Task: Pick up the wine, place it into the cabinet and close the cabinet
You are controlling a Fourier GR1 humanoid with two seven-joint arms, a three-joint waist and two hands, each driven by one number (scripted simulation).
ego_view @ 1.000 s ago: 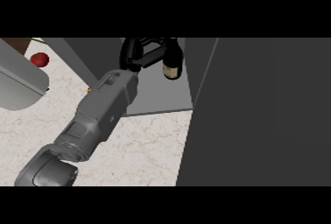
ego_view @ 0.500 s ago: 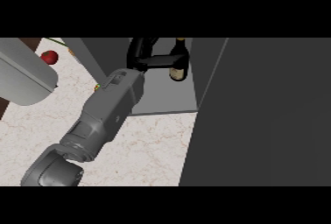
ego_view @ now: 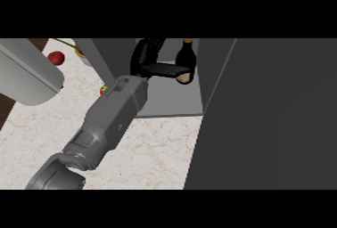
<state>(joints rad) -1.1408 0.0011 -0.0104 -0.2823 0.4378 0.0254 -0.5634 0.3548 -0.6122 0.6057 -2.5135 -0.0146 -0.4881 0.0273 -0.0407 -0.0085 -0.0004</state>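
Table [ego_view: 158,151]: pale marbled top, filling the lower left of the head view; a grey forearm [ego_view: 112,118] lies across it, running from the lower edge up toward the cabinet.
Cabinet door [ego_view: 270,116]: a broad dark grey panel covering the right side of the view, standing open, its near edge beside the forearm.
Cabinet [ego_view: 168,100]: a grey compartment above the table, its floor visible as a lighter grey strip under the hand.
Hand [ego_view: 157,62]: black, at the end of the forearm and inside the cabinet opening; which arm it belongs to cannot be told from this view. The thumb reaches out to the right and the fingers curl upward, open, with the thumb in front of the lower part of the bottle.
Wine [ego_view: 186,55]: a dark bottle standing roughly upright inside the cabinet, neck toward the top edge, its pale base showing just right of the thumb; it seems to rest on or just above the cabinet floor, though the hand hides the contact.
Grey appliance [ego_view: 26,75]: a rounded pale body at the left edge, on the table.
Red fruit [ego_view: 56,58]: small and round, beside the appliance near the top left.
Small red and green item [ego_view: 104,90]: on the table, partly hidden by the forearm.
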